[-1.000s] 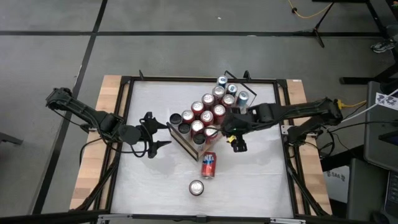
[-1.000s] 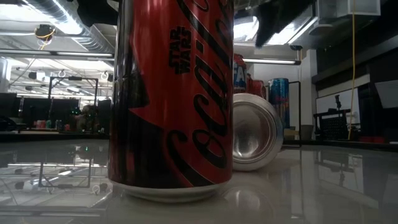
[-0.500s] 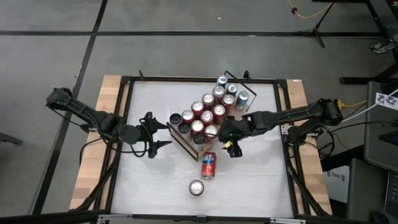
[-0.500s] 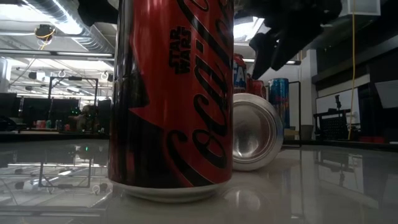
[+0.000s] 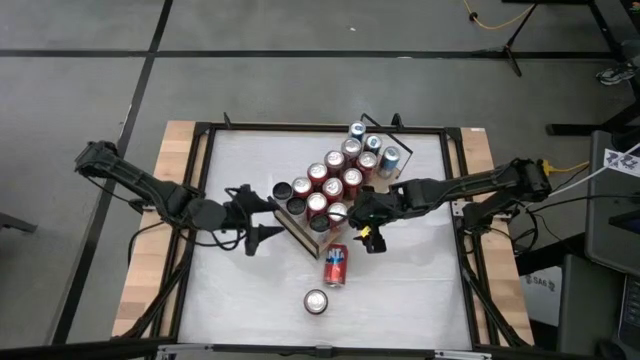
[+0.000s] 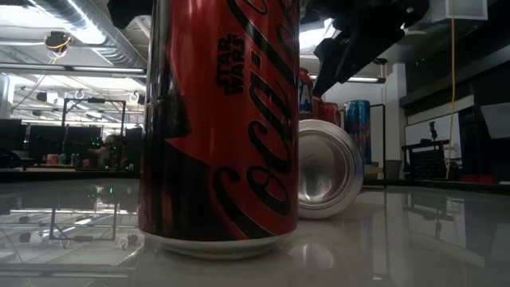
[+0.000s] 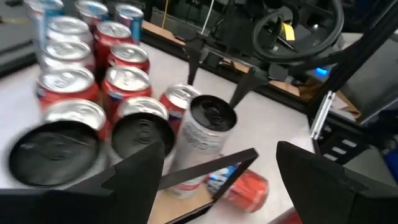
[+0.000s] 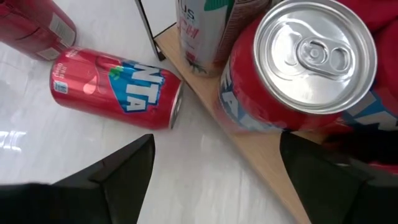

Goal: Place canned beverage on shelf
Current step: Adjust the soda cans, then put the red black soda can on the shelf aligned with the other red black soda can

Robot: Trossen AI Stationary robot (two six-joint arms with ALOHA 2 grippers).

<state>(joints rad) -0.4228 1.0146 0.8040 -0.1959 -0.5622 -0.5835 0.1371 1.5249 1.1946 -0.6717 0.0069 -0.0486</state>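
The toppled Fanta can (image 5: 335,266) lies on the table just beside the shelf (image 5: 300,232). The right gripper (image 5: 367,238), fingers apart and empty, is poised above it; lowering and closing are required. The left gripper (image 5: 262,220) waits open.

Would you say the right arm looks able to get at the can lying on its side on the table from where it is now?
Probably yes. The right gripper hovers open just beside the shelf, and the fallen can lies on bare table close below it, with nothing between them.
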